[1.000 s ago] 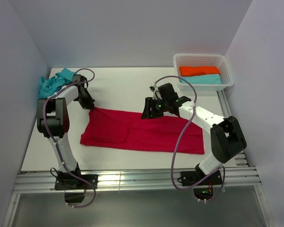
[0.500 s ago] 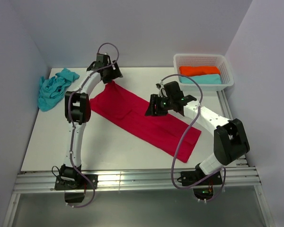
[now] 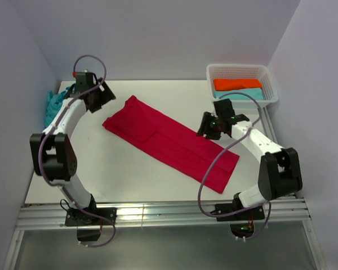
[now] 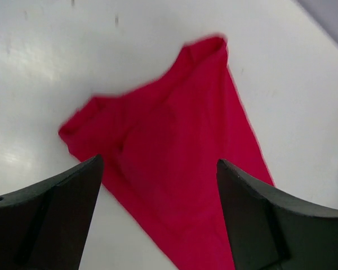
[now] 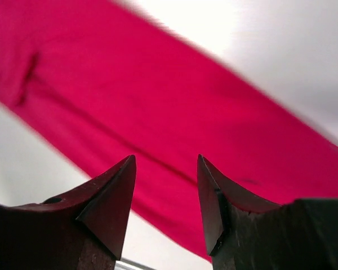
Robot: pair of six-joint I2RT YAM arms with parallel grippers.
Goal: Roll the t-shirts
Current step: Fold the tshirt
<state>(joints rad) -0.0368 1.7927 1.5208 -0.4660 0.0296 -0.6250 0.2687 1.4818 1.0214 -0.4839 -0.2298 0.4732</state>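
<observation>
The crimson t-shirt (image 3: 172,143), folded into a long strip, lies diagonally on the white table from back left to front right. Its back end fills the left wrist view (image 4: 174,140), and its middle shows in the right wrist view (image 5: 158,95). My left gripper (image 3: 104,95) hovers open just left of the strip's back end, holding nothing (image 4: 159,163). My right gripper (image 3: 205,128) is open beside the strip's right edge, with nothing between its fingers (image 5: 166,160). The turquoise t-shirt (image 3: 49,107) lies crumpled at the far left, partly hidden behind the left arm.
A white lattice basket (image 3: 236,67) stands at the back right with an orange and a turquoise folded cloth inside. Grey walls close in the table on three sides. A metal rail (image 3: 158,214) runs along the near edge.
The left gripper carried the shirt's left end toward the back, let go, opened and swung left. The strip turned from level to diagonal. The right gripper shifted right, off the shirt.
</observation>
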